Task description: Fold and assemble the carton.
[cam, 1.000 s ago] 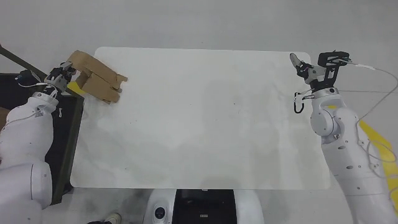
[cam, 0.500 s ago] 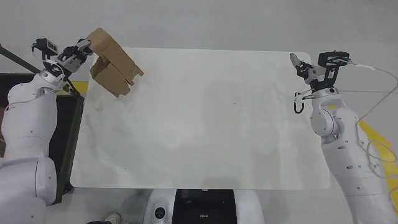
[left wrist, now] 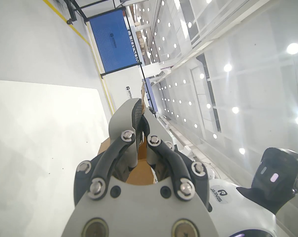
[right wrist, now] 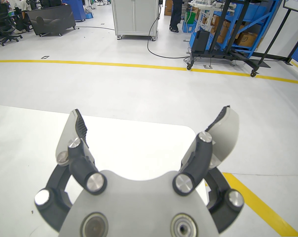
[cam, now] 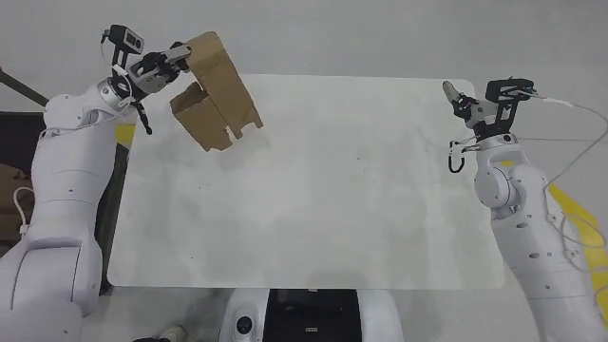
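- Lifted since a second ago: in the top view the left claw (cam: 176, 55) has swung the carton (cam: 217, 95) up from the left edge of the table (cam: 332, 199). The carton now hangs tilted over the far-left corner. The right arm has not stirred.
- Same view: the left claw pinches the carton by its upper edge, likely so the panels dangle free and can be laid on open table for folding. I cannot tell whether any panel touches the table. The right claw (cam: 462, 104) sits at the far-right corner, well apart from the carton, probably waiting its turn.
- Left wrist view: the jaws of the left claw (left wrist: 140, 114) are clamped together on a thin cardboard edge. A brown patch of carton (left wrist: 139, 171) shows between the linkages, and the rest is hidden behind the claw's body. The white table (left wrist: 40, 124) lies beyond.
- Right wrist view: the jaws of the right claw (right wrist: 151, 113) stand wide apart with nothing between them, above the corner of the table (right wrist: 28, 136).
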Tool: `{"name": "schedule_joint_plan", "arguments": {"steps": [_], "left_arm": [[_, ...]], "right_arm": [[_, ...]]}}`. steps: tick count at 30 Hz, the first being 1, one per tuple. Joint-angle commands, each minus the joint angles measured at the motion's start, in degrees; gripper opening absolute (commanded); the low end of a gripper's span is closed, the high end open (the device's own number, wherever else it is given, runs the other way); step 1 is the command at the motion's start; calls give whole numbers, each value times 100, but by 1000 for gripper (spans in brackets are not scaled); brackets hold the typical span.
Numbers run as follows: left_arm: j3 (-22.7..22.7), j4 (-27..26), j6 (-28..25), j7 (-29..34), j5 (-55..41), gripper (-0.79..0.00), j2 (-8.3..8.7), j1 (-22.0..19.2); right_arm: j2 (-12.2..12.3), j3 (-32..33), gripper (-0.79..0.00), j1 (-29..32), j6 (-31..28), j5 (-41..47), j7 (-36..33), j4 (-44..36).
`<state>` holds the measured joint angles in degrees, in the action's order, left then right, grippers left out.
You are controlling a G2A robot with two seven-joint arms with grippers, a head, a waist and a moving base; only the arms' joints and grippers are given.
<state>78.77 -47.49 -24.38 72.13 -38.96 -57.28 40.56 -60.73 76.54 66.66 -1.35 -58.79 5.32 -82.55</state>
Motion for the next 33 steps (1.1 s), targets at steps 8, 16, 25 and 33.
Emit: {"name": "schedule_joint_plan", "arguments": {"steps": [8,16,25,33], "left_arm": [[-1090,-203,419,248,-30,-785,-359,-417],[-1851,-126,260,399,-111,-785,-703,-810],[-2029,53,120,601,-210,-785,-821,-961],[-2029,53,120,601,-210,-785,-821,-961]], "right_arm": [[0,0,0,0,0,0,0,0],[0,0,0,0,0,0,0,0],[0,0,0,0,0,0,0,0],[0,0,0,0,0,0,0,0]]}}
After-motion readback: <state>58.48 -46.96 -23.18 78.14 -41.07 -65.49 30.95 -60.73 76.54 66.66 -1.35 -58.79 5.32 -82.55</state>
